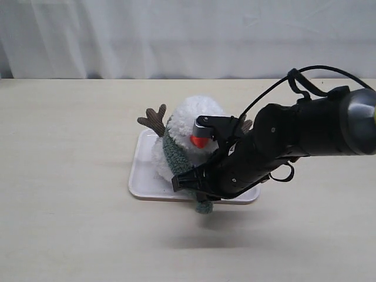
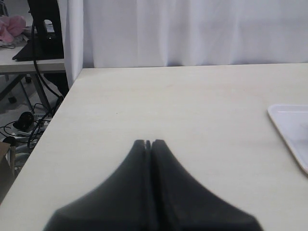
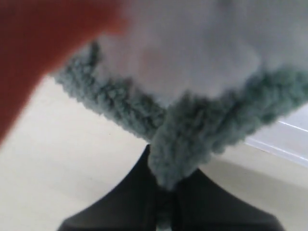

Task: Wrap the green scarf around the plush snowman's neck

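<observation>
**Scarf looped, tail still in the claw**

Our right claw [image 3: 164, 204] pinches the green scarf [image 3: 192, 125] where its two runs meet. Just beyond the tips sits the plush snowman [image 3: 192, 43], on its tray [image 1: 141, 176]. We judge the wrap nearly done, so next comes a gentle release. Our left claw [image 2: 148, 143] is pressed together, empty, well apart.

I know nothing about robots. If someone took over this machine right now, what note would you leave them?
Left gripper: shut, empty, over bare table near the white tray.
Right gripper: shut on the green scarf, in front of the plush snowman.
Snowman sits on the tray; scarf loops below its head, one end hanging past the tray's near edge.
Done: scarf looks wrapped.
Left: probably release the scarf, draw the arm back, check it holds.
</observation>
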{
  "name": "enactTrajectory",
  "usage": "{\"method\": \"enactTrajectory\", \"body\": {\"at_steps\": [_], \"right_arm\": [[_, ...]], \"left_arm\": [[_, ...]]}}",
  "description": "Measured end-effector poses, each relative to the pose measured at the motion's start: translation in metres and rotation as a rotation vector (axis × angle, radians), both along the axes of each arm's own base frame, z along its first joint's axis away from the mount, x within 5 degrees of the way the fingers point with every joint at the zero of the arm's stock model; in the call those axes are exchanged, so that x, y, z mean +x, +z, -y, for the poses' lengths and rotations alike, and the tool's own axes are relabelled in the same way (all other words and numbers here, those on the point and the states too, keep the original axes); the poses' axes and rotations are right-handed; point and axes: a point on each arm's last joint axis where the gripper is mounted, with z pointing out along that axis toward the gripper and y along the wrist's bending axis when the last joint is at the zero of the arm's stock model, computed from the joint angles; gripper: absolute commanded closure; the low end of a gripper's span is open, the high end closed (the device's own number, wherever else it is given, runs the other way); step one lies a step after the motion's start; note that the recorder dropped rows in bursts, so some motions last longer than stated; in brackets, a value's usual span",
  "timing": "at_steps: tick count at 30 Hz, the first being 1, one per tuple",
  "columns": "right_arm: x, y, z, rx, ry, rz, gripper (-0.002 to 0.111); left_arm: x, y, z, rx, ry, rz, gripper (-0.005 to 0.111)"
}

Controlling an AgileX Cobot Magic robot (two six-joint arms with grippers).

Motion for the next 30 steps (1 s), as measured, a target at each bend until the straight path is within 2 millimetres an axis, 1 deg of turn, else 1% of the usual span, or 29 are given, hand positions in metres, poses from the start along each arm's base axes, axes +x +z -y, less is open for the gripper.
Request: {"method": "enactTrajectory", "body": {"at_steps": [2,5,11,12,14,17,24,30], "right_arm": [[0.002,-0.002,-0.001,0.007,-0.007,0.016,0.104],[0.005,-0.001,-0.001,0.019,-0.022,0.045,0.096],[0.006,0.0,-0.002,0.019,-0.011,0.061,0.061],[0.006,0.0,-0.002,0.019,-0.011,0.061,0.056],[0.006,0.0,-0.002,0.019,-0.011,0.062,0.05],[0.004,-0.001,-0.001,0.012,-0.001,0.037,0.047],[-0.009,-0.005,0.0,-0.026,0.056,-0.088,0.047],[-0.023,-0.006,-0.011,-0.044,0.122,-0.136,0.047]], "left_arm": [[0.0,0.0,0.0,0.0,0.0,0.0,0.107],[0.0,0.0,0.0,0.0,0.0,0.0,0.107],[0.0,0.0,0.0,0.0,0.0,0.0,0.107],[0.0,0.0,0.0,0.0,0.0,0.0,0.107],[0.0,0.0,0.0,0.0,0.0,0.0,0.107],[0.0,0.0,0.0,0.0,0.0,0.0,0.107],[0.0,0.0,0.0,0.0,0.0,0.0,0.107],[0.0,0.0,0.0,0.0,0.0,0.0,0.107]]}}
